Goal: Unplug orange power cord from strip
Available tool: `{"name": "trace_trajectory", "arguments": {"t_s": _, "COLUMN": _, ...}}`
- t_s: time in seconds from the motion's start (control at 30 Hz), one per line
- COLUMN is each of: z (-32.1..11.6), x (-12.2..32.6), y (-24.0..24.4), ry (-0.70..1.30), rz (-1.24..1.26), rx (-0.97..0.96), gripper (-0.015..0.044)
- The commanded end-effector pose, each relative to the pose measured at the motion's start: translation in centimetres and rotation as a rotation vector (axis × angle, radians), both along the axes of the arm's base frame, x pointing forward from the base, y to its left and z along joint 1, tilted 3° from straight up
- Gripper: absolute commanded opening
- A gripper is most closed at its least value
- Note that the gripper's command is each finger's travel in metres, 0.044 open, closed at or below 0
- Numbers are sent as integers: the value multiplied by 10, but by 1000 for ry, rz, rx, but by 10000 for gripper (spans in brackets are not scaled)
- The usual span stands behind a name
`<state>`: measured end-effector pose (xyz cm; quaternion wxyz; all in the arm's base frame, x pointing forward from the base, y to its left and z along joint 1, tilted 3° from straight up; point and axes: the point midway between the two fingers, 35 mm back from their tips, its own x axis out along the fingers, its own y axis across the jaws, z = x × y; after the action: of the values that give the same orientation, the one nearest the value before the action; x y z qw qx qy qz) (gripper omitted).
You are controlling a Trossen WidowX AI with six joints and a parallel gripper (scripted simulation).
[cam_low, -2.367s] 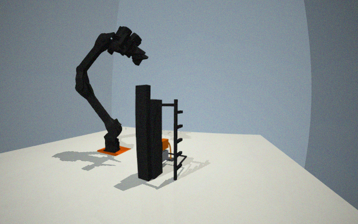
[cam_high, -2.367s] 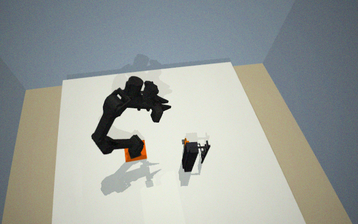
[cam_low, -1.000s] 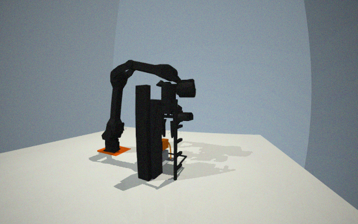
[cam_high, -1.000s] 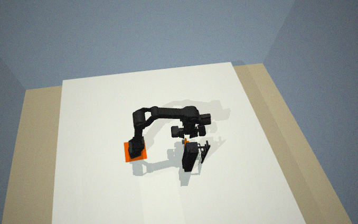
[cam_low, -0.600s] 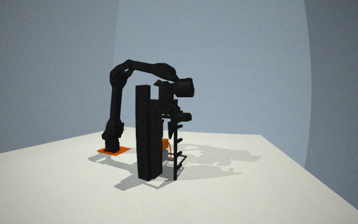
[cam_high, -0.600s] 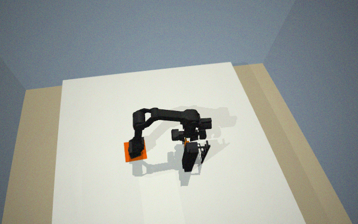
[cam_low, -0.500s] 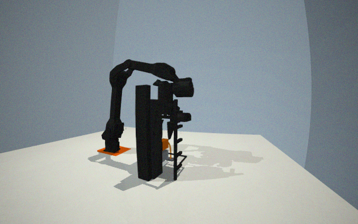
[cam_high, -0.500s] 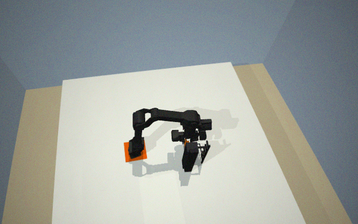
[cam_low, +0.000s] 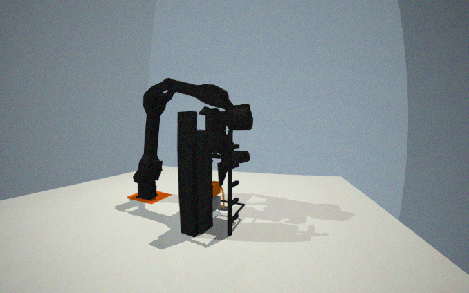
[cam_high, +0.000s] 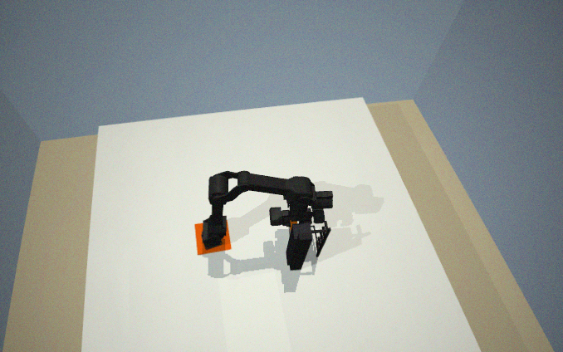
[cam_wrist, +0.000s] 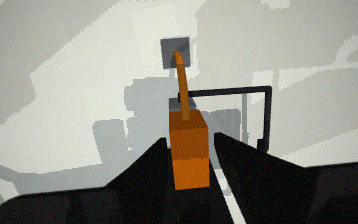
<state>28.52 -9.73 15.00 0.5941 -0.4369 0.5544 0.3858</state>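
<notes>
The orange plug [cam_high: 293,222] [cam_low: 216,188] [cam_wrist: 190,155] sits on top of the grey power strip [cam_low: 216,202] [cam_wrist: 181,103], mostly hidden behind the tall black block in the exterior view. Its orange cord [cam_low: 223,197] [cam_wrist: 183,85] curves from the plug down to a small dark grey square [cam_wrist: 168,52]. My gripper [cam_wrist: 190,141] points down, partly open, with one fingertip on each side of the plug. The wrist view shows a gap between each fingertip and the plug. The fingertips are hidden in the top view.
A tall black block [cam_high: 296,251] [cam_low: 194,173] stands right beside the plug and the gripper. A thin black rack [cam_high: 324,241] [cam_low: 230,211] with short pegs stands on the other side. A black bar [cam_wrist: 230,92] runs close by the cord. The arm's base stands on an orange square [cam_high: 200,245] [cam_low: 162,196].
</notes>
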Motion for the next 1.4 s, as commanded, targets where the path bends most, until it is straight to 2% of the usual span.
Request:
{"name": "trace_trajectory", "arguments": {"t_s": 0.0, "z": -4, "x": -1, "y": 1, "ry": 4, "rz": 6, "rx": 5, "gripper": 160}}
{"name": "trace_trajectory", "arguments": {"t_s": 0.07, "z": -4, "x": -1, "y": 1, "ry": 4, "rz": 6, "rx": 5, "gripper": 160}}
{"name": "trace_trajectory", "arguments": {"t_s": 0.2, "z": -1, "x": 0, "y": 0, "ry": 1, "rz": 0, "rx": 0, "gripper": 55}}
{"name": "trace_trajectory", "arguments": {"t_s": 0.47, "z": -1, "x": 0, "y": 0, "ry": 1, "rz": 0, "rx": 0, "gripper": 2}}
{"name": "trace_trajectory", "arguments": {"t_s": 1.37, "z": 0, "x": 14, "y": 37, "ry": 1, "rz": 3, "rx": 7, "gripper": 0}}
